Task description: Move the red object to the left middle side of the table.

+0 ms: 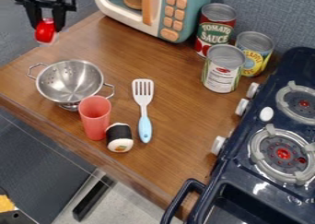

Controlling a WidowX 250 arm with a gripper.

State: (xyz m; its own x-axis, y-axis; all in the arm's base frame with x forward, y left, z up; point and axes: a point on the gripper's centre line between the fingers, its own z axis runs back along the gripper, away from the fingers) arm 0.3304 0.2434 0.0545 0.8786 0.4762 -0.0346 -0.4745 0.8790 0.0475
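Observation:
At the upper left, the black gripper (pixel 46 27) hangs over the counter's back left edge, shut on a small glossy red object (pixel 44 32). The red object sits between the two fingers, its lower end pale, and it is held up clear of the wooden surface (pixel 175 121). An opaque pink cup (pixel 95 118) stands upright near the front left edge, below and to the right of the gripper.
A metal colander (pixel 69 81) is behind the pink cup, and a sushi roll toy (pixel 119 138) is right of it. A spatula (pixel 143 109) lies mid-counter. Toy microwave (pixel 177 15), several cans (pixel 224 68) and dark stove (pixel 243 170) line the back and right.

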